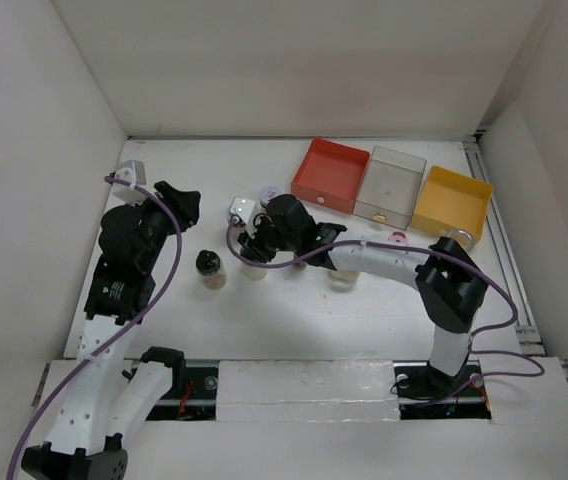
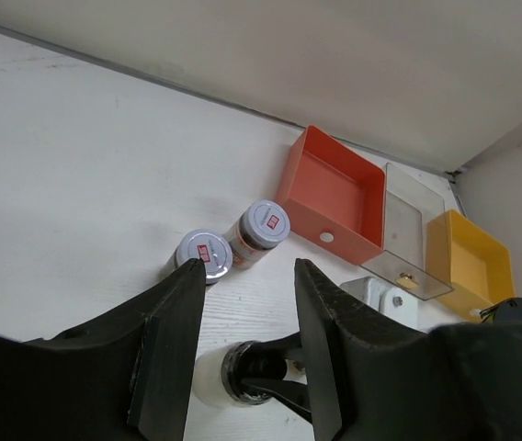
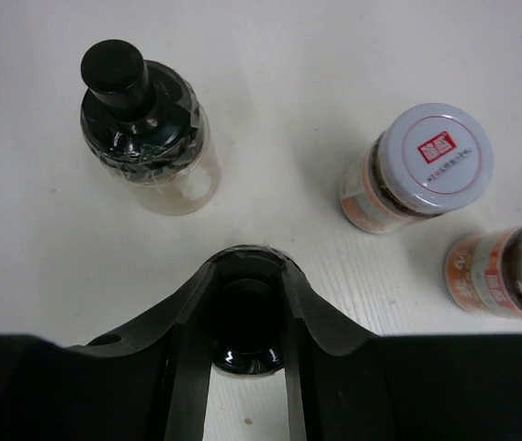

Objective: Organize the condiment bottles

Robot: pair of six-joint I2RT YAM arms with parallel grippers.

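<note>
My right gripper [image 3: 243, 280] is shut on the black cap of an upright condiment bottle [image 3: 243, 354]; from above the gripper [image 1: 256, 250] sits over that pale bottle [image 1: 254, 268]. A second black-capped bottle [image 1: 210, 268] [image 3: 146, 129] stands just left of it. Two lilac-lidded jars with brown contents [image 1: 269, 193] [image 1: 239, 210] stand behind, also seen in the left wrist view [image 2: 266, 223] [image 2: 204, 253]. My left gripper [image 1: 182, 205] [image 2: 247, 276] hovers to the left, jaws apart with nothing between them. A pink-capped bottle [image 1: 398, 238] stands near the trays.
Red tray [image 1: 330, 174], clear tray [image 1: 390, 184] and yellow tray [image 1: 451, 200] stand in a row at the back right. A silver ring lid [image 1: 461, 236] lies in front of the yellow one. White walls close in the table on three sides.
</note>
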